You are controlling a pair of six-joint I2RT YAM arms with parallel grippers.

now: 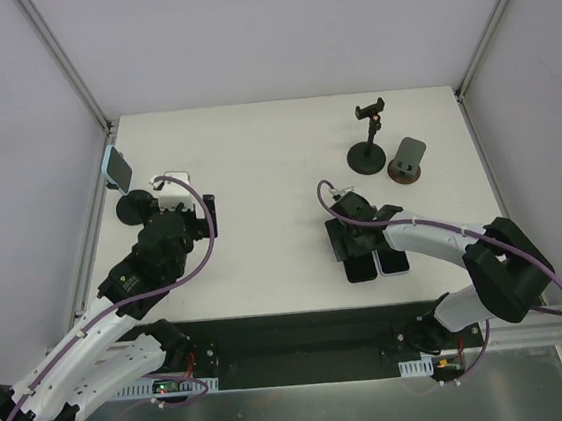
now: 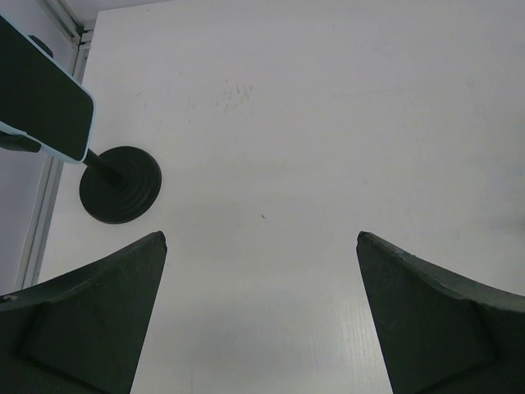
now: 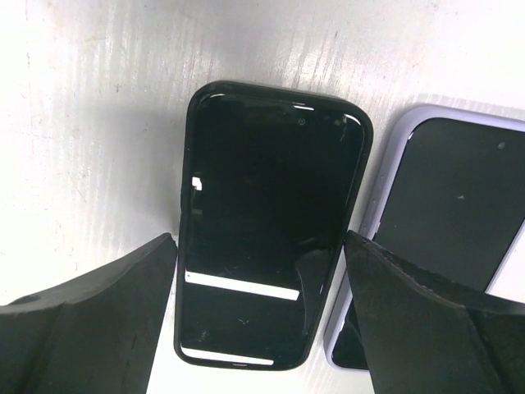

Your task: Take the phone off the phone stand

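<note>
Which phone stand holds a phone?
The black stand at far left, carrying the light-blue phone; the clamp stand and the brown stand are empty.

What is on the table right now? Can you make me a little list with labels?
phone on stand: light blue phone, held up on the black stand at the left edge
left claw: open, empty, near that stand
lying flat: black phone, purple phone beside it
right claw: open, over the black phone
empty stands: clamp stand, brown stand, far right
</note>
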